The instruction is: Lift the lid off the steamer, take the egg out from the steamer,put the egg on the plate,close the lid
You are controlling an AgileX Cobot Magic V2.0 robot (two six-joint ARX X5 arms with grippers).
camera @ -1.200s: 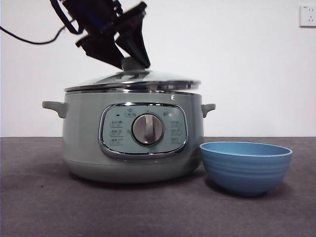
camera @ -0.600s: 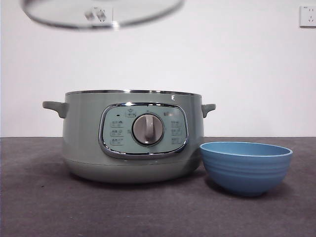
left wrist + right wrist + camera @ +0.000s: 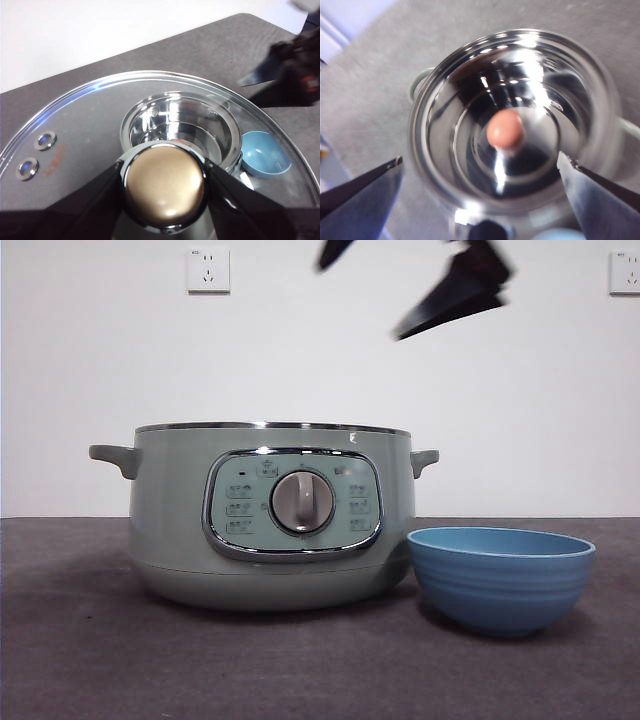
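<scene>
Two hands busy: left hand grips lid knob; right hand, wide open, above egg, must descend.

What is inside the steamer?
The right wrist view shows one egg on the shiny bottom of the open steamer. From the front, the steamer's wall hides it.

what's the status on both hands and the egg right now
Left hand shut on glass lid's knob, lid aloft. Right hand open above open green steamer. Egg inside, unobstructed.
</scene>
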